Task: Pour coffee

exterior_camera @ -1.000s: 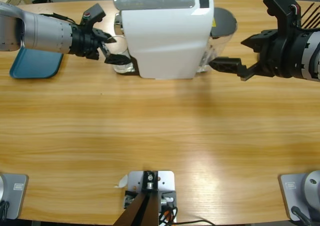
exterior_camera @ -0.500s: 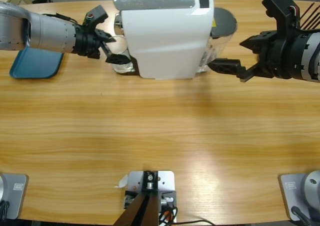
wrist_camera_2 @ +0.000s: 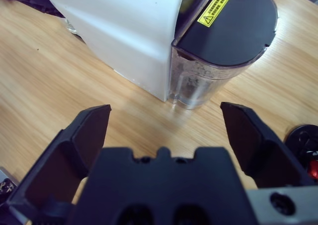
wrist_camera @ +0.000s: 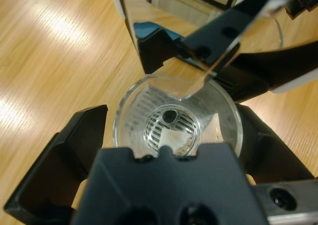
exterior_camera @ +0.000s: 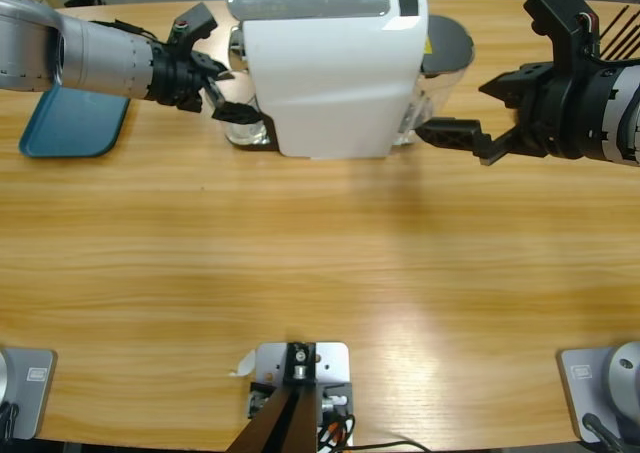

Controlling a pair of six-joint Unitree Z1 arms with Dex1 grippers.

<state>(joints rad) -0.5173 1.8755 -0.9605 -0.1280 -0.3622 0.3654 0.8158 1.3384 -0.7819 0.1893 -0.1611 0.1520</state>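
L gripper (wrist_camera: 164,135) straddles the clear glass (wrist_camera: 176,120), jaws wide, either side of it, not closed on it; glass sits on the drip grille under the spout (wrist_camera: 196,86) of the white machine (exterior_camera: 330,73). Best to centre, close gently, keep it level. R gripper (wrist_camera_2: 166,130) gapes, holding nothing, water tank (wrist_camera_2: 218,51) at 12. Coffee: none I can make out, glass bottom looks bare
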